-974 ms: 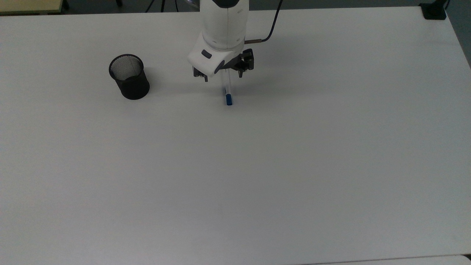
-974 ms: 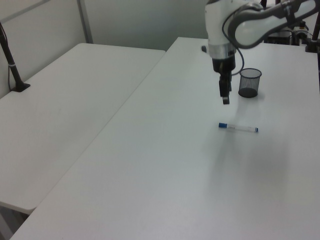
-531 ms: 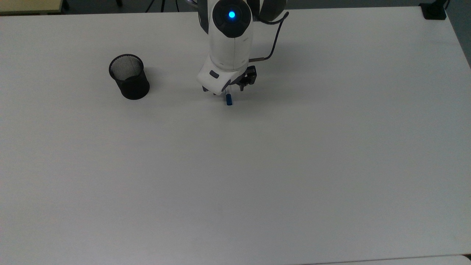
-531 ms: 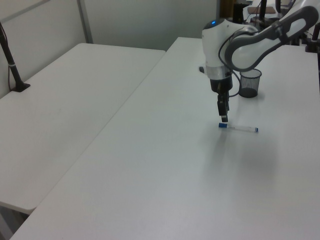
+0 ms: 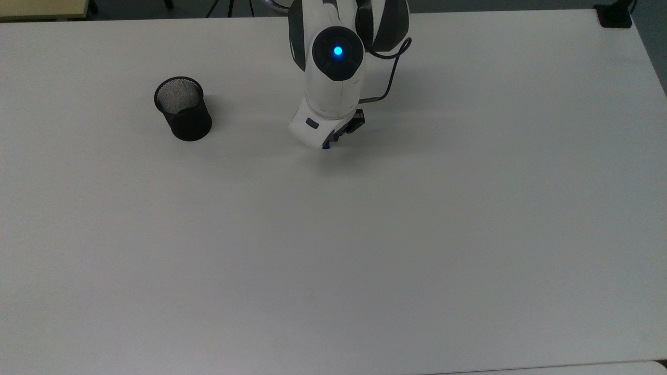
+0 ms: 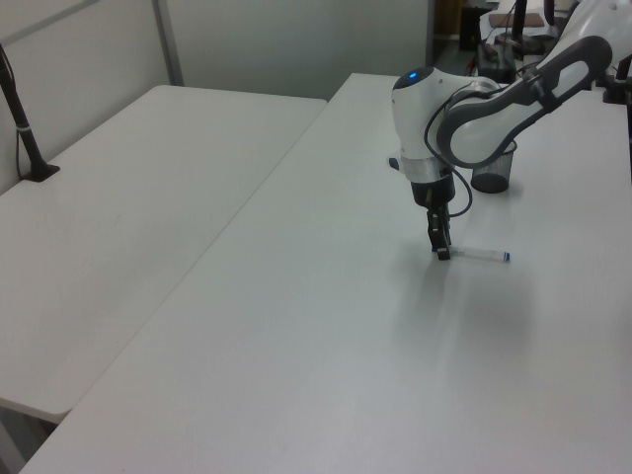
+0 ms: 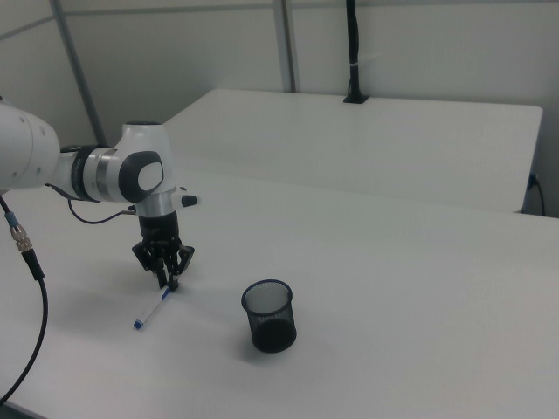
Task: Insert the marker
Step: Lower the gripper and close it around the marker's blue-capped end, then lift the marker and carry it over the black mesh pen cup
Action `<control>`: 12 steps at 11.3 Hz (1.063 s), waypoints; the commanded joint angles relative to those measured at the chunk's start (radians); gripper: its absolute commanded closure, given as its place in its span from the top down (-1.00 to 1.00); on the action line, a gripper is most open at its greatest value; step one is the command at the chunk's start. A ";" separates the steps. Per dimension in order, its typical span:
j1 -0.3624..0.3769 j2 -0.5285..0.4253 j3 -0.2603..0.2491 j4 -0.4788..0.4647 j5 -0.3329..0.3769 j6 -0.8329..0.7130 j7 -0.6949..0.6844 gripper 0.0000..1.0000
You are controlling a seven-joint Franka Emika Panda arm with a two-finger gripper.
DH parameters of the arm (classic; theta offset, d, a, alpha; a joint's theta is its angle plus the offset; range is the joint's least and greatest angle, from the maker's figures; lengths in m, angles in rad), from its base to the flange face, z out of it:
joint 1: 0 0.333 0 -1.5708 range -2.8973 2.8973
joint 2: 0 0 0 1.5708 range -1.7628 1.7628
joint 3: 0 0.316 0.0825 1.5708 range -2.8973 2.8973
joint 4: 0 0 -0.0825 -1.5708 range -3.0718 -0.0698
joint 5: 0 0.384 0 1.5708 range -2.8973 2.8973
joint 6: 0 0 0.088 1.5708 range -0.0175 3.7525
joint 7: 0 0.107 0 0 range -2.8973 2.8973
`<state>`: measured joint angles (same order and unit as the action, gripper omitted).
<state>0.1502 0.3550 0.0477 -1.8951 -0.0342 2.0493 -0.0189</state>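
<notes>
Marker [image 6: 478, 256]: slim white barrel, small blue band at one end, flat on the white desk [image 6: 296, 326], well apart from the black mesh cup [image 7: 269, 315]. Gripper [image 7: 168, 281] down at marker's other end, fingers slightly apart.

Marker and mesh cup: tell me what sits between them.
Nothing: in the right view, bare table separates the marker from the mesh cup.
</notes>
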 commanded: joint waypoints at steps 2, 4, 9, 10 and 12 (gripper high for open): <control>0.009 0.007 -0.003 -0.004 -0.015 0.028 0.004 -1.00; 0.009 -0.005 -0.003 -0.002 -0.015 0.008 0.002 -1.00; -0.047 -0.160 -0.017 0.117 0.008 -0.167 -0.027 -1.00; -0.060 -0.197 -0.032 0.128 0.026 -0.161 -0.030 -1.00; -0.067 -0.264 -0.118 0.126 0.065 -0.060 -0.051 -1.00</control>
<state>0.0889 0.1722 0.0095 -1.7498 -0.0159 1.9105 -0.0266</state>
